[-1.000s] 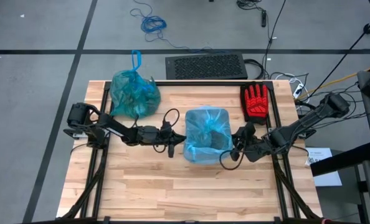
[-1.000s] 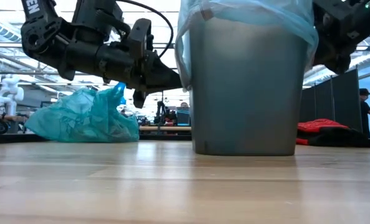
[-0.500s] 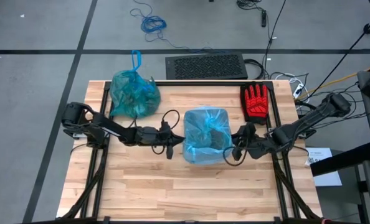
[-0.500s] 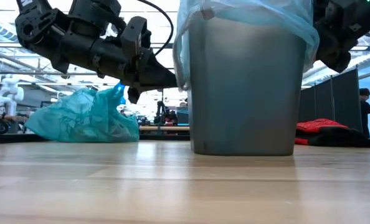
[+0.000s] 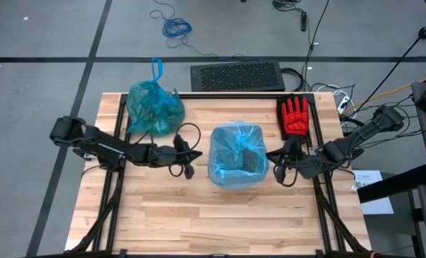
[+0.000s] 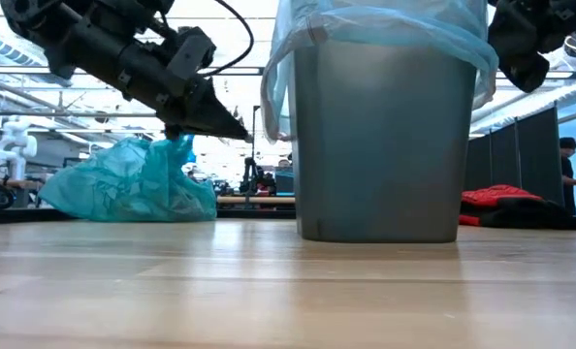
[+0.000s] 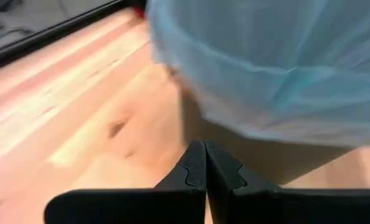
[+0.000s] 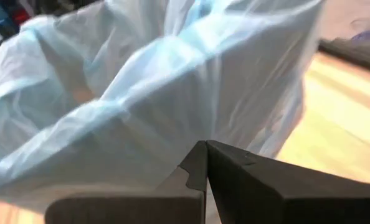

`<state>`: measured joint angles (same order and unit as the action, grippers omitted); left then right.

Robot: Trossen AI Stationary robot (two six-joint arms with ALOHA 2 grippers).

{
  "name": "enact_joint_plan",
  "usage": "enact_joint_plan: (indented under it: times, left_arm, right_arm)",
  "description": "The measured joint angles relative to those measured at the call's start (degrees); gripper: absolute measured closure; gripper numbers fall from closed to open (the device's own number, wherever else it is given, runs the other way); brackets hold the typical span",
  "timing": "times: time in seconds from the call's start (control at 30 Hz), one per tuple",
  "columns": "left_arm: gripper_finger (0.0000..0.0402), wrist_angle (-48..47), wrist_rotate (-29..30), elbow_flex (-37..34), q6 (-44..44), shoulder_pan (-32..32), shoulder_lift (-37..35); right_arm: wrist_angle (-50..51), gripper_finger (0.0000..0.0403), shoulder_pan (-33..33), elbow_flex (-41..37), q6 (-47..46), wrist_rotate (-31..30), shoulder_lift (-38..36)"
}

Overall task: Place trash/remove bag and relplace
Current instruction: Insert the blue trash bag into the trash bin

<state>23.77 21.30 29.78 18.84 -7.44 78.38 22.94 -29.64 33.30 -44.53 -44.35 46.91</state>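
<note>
I see the pale-lined bin (image 5: 236, 155) between both arms, left gripper (image 5: 187, 159) at nine o'clock, right gripper (image 5: 283, 166) at three. Both jaws are pinched closed, empty; the right sits nearer.

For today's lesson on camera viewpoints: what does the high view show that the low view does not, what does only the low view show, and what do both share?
Only the high view shows the inside of the pale blue liner, the keyboard and the blue cable on the floor. Only the low view shows the bin's grey wall and the room behind. Both share the tied teal-green bag, the red glove, the wooden table and both arms beside the bin.
</note>
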Motion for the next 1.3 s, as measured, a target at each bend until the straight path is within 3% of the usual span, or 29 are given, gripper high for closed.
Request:
enact_joint_plan:
  times: [0.13, 0.27, 0.33, 0.4, 0.5, 0.67, 0.77, 1.03, 1.3]
  left_arm:
    - [0.0402, -4.55, 3.32, -0.06, -0.3, -0.53, -3.44]
    - [0.0402, 0.41, 3.62, -0.07, -4.64, 0.75, -5.04]
    - [0.0402, 4.16, 3.63, -0.07, -7.16, 2.9, -5.04]
    - [0.0402, 7.92, 1.35, -0.07, -8.58, 5.94, -4.64]
    - [0.0402, 13.79, -7.22, -0.07, -8.81, 11.39, -3.19]
    - [0.0402, 25.46, -19.82, -0.07, -8.66, 17.46, 1.68]
    - [0.0402, 29.28, -23.0, -0.07, -7.21, 18.6, 5.16]
    - [0.0402, 31.34, -23.7, -0.07, -4.14, 17.74, 13.8]
    - [0.0402, 34.07, -23.59, -0.31, -2.58, 15.22, 18.61]
  right_arm:
    - [0.02, 0.0403, 0.01, 0.0, 1.84, -6.18, -0.78]
    - [-0.06, 0.0403, 0.18, 0.02, 4.55, -15.05, -0.78]
    - [-0.62, 0.0403, 1.26, 0.02, 5.79, -15.91, -0.78]
    - [-1.11, 0.0403, 2.64, 0.02, 6.32, -15.57, -0.76]
    - [-1.84, 0.0403, 4.9, 0.04, 8.51, -15.24, -0.65]
    - [-3.15, 0.0403, 10.07, 0.04, 12.06, -10.2, -0.57]
    - [-5.38, 0.0403, 13.23, 0.04, 14.19, -5.9, 0.23]
    - [-10.01, 0.0403, 17.8, 0.04, 17.64, 3.82, 6.5]
    - [-9.69, 0.0403, 17.91, 0.04, 10.65, 10.19, 14.34]
